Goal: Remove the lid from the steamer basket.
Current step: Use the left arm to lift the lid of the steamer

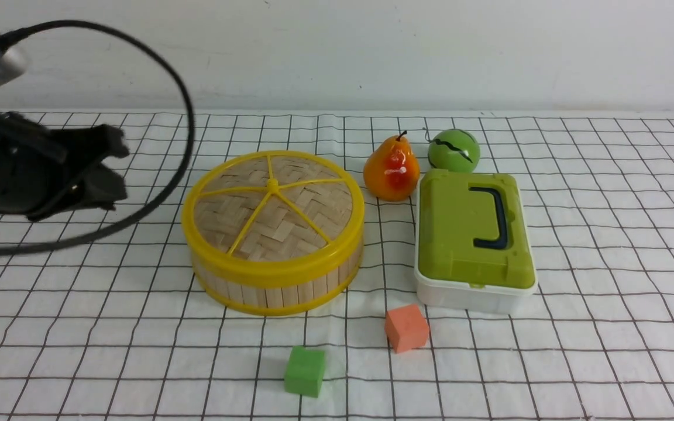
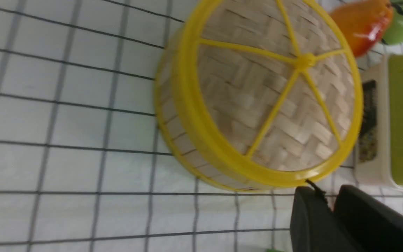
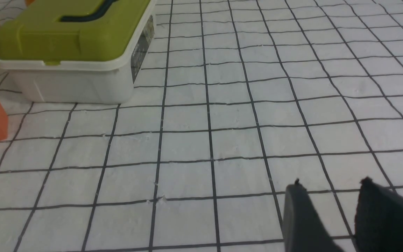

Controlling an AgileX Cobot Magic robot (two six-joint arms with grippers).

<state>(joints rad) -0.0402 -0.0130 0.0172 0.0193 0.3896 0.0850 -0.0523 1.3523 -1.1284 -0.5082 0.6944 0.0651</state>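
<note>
One step is in hand: the approach. The lid point(image 1: 272, 204) is still seated on the basket point(image 1: 278, 289) in the middle of the table point(image 1: 606, 263). Your left arm point(image 1: 15, 169) hangs at the basket's nine o'clock, well apart, with the left jaws parted a little and empty. The right jaws stand released over the table, beyond the green-lidded box point(image 1: 471, 234) at the basket's three o'clock. Next, I judge, spread the left jaws wider for that small yellow knob, close in, then lift straight up.

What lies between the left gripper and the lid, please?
Between left gripper and lid: only bare checked cloth, crossed by a black cable loop, as the front view shows.
</note>
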